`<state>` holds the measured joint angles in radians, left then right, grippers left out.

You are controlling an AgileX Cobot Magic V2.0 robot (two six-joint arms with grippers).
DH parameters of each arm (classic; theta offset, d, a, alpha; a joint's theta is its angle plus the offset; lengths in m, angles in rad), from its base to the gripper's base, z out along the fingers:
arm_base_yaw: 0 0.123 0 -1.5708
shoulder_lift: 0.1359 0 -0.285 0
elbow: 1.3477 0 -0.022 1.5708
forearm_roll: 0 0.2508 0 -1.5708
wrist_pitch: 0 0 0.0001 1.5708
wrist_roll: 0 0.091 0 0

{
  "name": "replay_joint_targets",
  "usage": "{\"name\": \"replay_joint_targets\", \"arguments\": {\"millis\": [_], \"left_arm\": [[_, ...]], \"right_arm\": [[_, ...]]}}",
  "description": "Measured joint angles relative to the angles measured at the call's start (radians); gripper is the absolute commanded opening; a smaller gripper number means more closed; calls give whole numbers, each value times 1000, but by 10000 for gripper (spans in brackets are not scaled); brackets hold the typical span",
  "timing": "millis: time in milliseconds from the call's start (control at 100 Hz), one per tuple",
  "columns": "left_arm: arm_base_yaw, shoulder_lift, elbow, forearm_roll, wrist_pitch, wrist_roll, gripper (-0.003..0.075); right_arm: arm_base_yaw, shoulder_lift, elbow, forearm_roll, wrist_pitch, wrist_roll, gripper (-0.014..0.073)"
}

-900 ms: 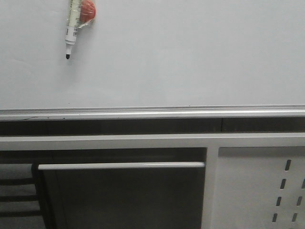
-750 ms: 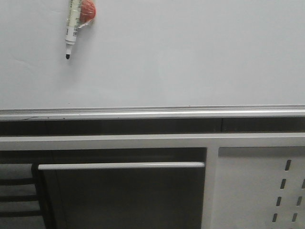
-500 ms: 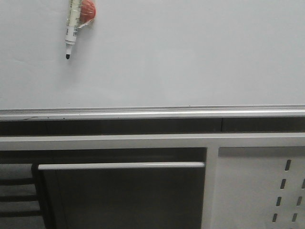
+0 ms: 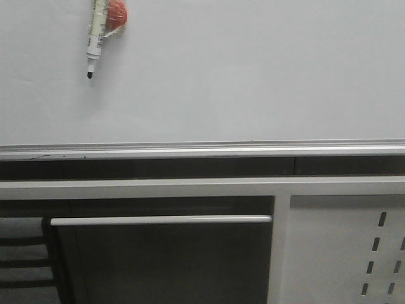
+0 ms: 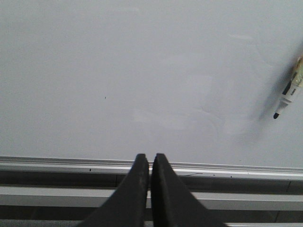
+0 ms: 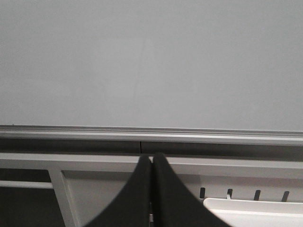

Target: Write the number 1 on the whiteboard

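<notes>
A lab or classroom-like workspace, judging by the wall-mounted whiteboard [image 4: 240,76] with a marker [image 4: 95,35] stuck to it, above a white perforated metal panel [image 4: 345,250].

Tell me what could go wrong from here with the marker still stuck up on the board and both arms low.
1. Both pincers, left and right, sit shut and empty near the silver rim; approaching shut could knock the white-barrelled black-tipped marker off its red holder.
2. The marker hangs at the glossy white whiteboard's upper left, so reach may be tight.
3. No stroke is drawn yet; the uncapped tip could smear stray marks during pickup.
</notes>
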<state>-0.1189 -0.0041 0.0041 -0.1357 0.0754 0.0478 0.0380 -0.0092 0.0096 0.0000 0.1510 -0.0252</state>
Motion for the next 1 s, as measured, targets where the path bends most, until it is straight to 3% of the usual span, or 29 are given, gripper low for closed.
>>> {"name": "replay_joint_targets", "arguments": {"millis": [170, 600, 780, 1000], "left_arm": [[0, 0, 0, -81, 0, 0, -20], [0, 0, 0, -533, -1, 0, -20], [0, 12, -57, -528, 93, 20, -20], [0, 268, -318, -472, 307, 260, -20]], "right_arm": [[0, 0, 0, 76, -17, 0, -70], [0, 0, 0, 607, -82, 0, -46], [0, 23, -73, 593, 66, 0, -43], [0, 315, -287, 464, 284, -12, -43]]}}
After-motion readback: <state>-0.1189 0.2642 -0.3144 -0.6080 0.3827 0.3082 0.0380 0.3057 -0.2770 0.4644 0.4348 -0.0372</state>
